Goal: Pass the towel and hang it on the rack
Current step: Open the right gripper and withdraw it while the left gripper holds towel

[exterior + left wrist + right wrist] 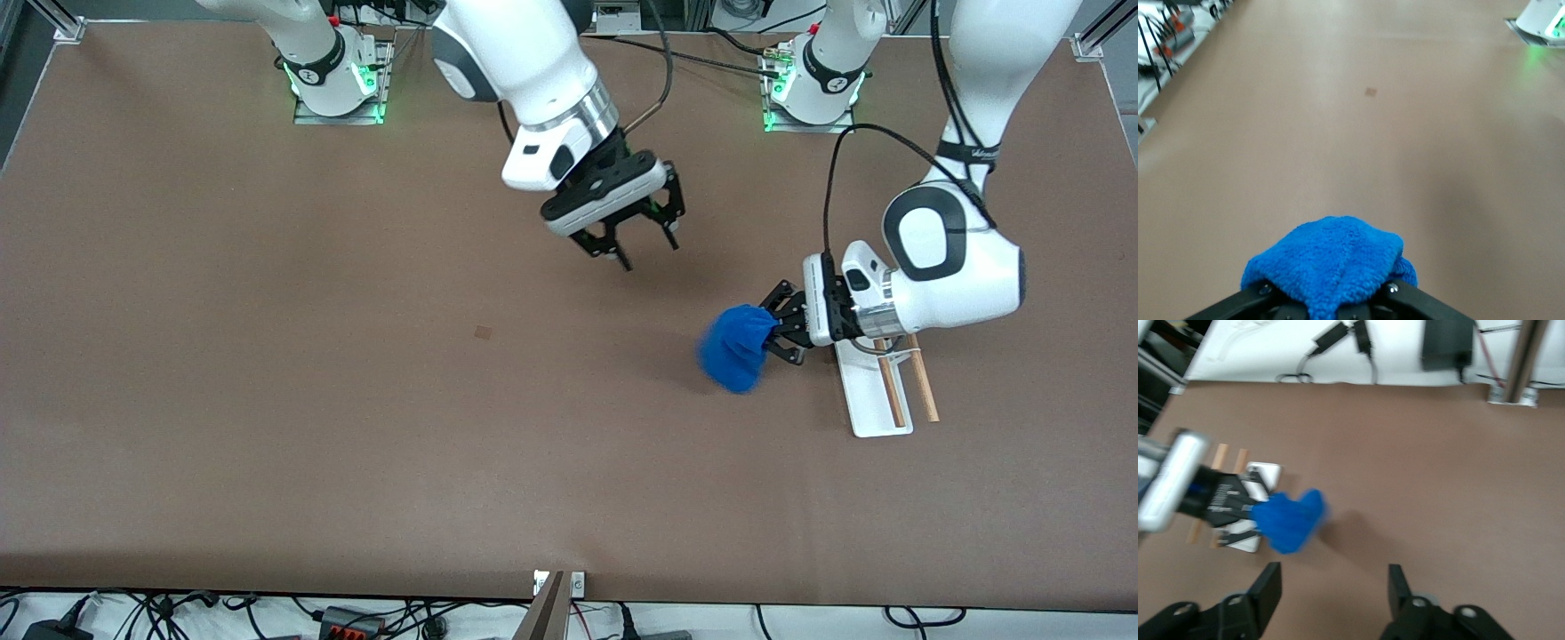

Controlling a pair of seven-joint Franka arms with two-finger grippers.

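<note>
The rack (876,391) lay on the table (267,400) toward the left arm's end, its white base flat, two light-brown wooden rods running side by side along it; the end farther from the front camera was hidden under the left arm's wrist. In the right wrist view the rack (1258,477) showed only in part, covered by the left gripper's body.

The towel (736,347) was a bunched blue wad, off the table, held up over the bare surface just beside the rack on the side toward the right arm's end. The left gripper (782,332) was pinching it at one end, fingers closed into the cloth, the gripper tilted about halfway down and pointing toward the table's middle. The left wrist view showed the towel (1331,263) draped over the black fingers (1261,293), filling the space between them. From the right wrist the towel (1290,520) appeared at the tip of the left gripper (1251,515).

The right gripper (646,245) hung in the air over the table's middle, apart from the towel, fingers spread and holding nothing. Its own view showed both fingers (1268,587) well separated over bare table.

A small dark mark (483,332) sat on the table surface near its middle.
</note>
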